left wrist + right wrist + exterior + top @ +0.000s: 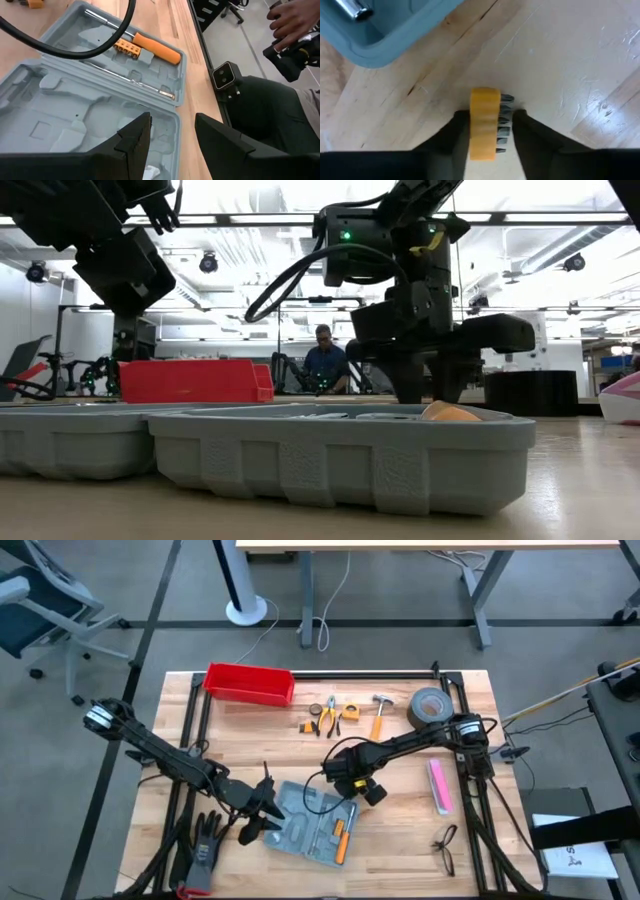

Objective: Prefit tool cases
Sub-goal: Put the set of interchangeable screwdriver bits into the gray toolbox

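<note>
A pale wooden worktop [400,830] carries an open grey tool case [305,822] near its front edge. Behind the case lie a red bin [249,683], pliers [328,715], a hammer [380,712] and a tape roll [430,705]; a pink item [439,786] and glasses [445,848] lie to its right, black gloves [203,845] to its left.

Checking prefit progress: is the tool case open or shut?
Open. The tool case lies spread flat, both moulded halves facing up, an orange-handled screwdriver seated in one half.
</note>
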You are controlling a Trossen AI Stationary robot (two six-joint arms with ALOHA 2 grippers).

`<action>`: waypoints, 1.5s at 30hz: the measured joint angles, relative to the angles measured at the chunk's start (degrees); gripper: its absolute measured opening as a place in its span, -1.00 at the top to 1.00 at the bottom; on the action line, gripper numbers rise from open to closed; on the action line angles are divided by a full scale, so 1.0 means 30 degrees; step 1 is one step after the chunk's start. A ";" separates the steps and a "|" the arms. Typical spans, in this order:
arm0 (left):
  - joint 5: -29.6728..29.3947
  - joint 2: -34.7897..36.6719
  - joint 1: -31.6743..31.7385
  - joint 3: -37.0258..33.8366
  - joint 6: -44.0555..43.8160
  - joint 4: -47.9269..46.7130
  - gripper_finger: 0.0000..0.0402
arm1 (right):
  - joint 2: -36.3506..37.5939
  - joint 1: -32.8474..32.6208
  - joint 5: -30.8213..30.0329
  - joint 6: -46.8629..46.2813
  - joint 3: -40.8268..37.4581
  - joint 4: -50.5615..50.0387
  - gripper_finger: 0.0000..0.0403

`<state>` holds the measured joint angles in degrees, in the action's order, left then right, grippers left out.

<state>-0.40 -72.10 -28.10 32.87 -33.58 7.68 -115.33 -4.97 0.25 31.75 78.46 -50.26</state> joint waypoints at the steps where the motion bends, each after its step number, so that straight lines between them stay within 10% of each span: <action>1: 0.0000 0.0000 0.0007 0.0003 0.0000 0.0000 0.19 | 0.0000 0.0000 0.0008 -0.0067 0.0000 0.0013 0.48; 10: 0.0015 0.0000 0.0007 -0.0003 -0.0066 0.0022 0.19 | 0.0131 -0.0051 0.0135 -0.1222 0.0109 -0.0036 0.98; 28: 0.0328 0.0000 0.0007 -0.0003 -0.0204 0.0080 0.19 | 0.0015 -0.0383 -0.1000 -0.2991 0.2157 -0.1480 1.00; 45: 0.0386 0.0000 0.0006 -0.0003 -0.0242 0.0153 0.19 | -0.0029 0.0663 0.0415 -0.1618 0.1872 -0.0548 0.27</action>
<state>0.75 -72.10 -28.08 32.86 -34.31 8.14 -115.42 -2.98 1.50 26.89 84.07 -51.90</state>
